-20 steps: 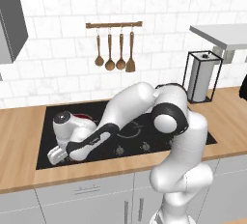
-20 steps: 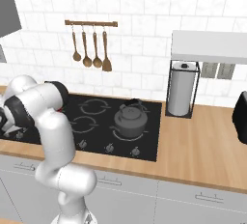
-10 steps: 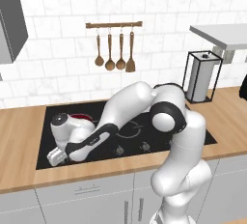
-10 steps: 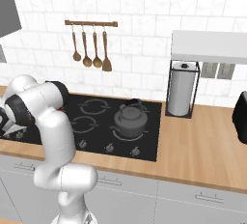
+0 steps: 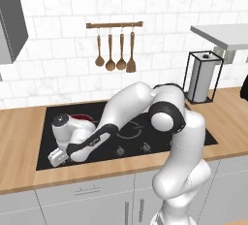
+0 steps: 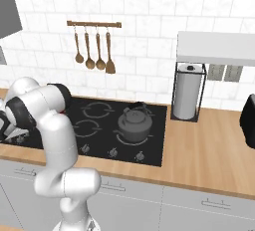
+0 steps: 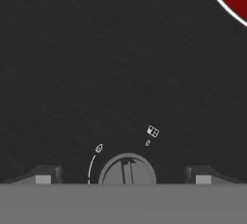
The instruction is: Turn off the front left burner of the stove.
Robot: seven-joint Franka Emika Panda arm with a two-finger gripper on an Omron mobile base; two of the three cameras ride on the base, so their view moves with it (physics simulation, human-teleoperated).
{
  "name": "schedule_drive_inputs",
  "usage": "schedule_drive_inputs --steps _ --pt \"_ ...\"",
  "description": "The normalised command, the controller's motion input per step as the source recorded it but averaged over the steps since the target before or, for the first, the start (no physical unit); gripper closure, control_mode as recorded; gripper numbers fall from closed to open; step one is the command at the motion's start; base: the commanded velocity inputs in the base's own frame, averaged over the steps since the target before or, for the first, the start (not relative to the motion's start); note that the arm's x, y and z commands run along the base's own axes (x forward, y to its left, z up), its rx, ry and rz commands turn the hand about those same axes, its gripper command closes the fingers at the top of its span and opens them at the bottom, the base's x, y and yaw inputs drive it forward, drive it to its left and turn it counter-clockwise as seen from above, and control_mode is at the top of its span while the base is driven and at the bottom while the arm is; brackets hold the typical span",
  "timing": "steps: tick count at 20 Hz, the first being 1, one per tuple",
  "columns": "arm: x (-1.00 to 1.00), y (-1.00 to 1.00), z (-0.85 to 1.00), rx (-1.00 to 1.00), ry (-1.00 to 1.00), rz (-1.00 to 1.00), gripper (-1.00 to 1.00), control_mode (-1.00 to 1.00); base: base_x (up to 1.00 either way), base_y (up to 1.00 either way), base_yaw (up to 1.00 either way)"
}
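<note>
Where the arm bends down over the left end of the stove [image 5: 145, 122], its white links cover most of the front left burner [image 5: 82, 118], so from the left base view just a sliver of red peeks out behind the wrist. At the near left corner of the cooktop the hand ends low over the glass, and the gripper [image 5: 57, 156] itself is too small there to read. From the hand view the two finger tips [image 7: 47, 175] stand spread wide apart, one at each lower corner, with a small grey knob [image 7: 127, 170] between them; its lower half is hidden behind the grey gripper body, and whether the tips touch it cannot be told. A thin arc with a flame mark curves up the knob's left side, and tiny symbols sit just above right of it. In the top right corner of that view a red arc of the burner is cropped. From the right base view a grey kettle [image 6: 133, 124] sits on a right-hand zone, and a paper towel roll [image 6: 187, 95] stands in its wire holder on the counter [image 6: 209, 150].
</note>
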Motion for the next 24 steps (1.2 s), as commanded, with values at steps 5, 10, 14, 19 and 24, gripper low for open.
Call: schedule_drive_inputs --steps 5,10,14,19,24 --pt "0.00 -0.01 0.00 0.00 0.00 0.00 -1.00 -1.00 0.00 0.00 0.00" --pt "0.00 0.00 0.00 0.00 0.00 0.00 1.00 -1.00 0.00 0.00 0.00" --pt "0.00 -0.07 0.00 0.04 0.00 -0.05 1.00 -1.00 0.00 0.00 0.00" --pt "-0.02 -0.20 0.00 0.18 0.00 -0.25 1.00 -1.00 0.00 0.00 0.00" --pt "0.00 -0.18 0.00 0.25 0.00 -0.46 1.00 -1.00 0.00 0.00 0.00"
